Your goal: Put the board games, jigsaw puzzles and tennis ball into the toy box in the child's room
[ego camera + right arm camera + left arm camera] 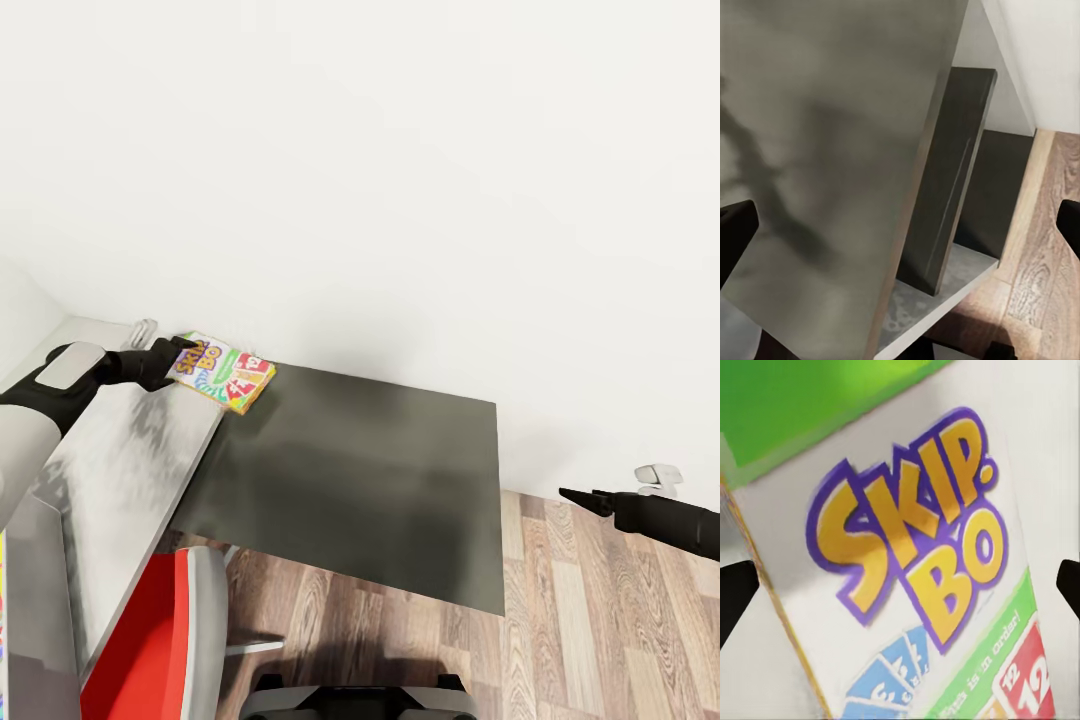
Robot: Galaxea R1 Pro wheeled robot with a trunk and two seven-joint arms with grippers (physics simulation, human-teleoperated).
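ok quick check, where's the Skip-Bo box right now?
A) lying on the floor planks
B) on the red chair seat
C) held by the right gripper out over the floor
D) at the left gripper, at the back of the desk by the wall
D: in the head view the board game sits at the left gripper, over the table by its back edge near the wall.

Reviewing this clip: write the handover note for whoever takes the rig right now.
Left gripper: at the board game, fingers either side in the left wrist view; grasp not confirmed.
Right gripper: empty, out over the floor beside the table.
The game lies near the wall where the pale and dark tabletops join.
Nothing visibly boxed yet. Left: put the game and the other toys in the toy box.
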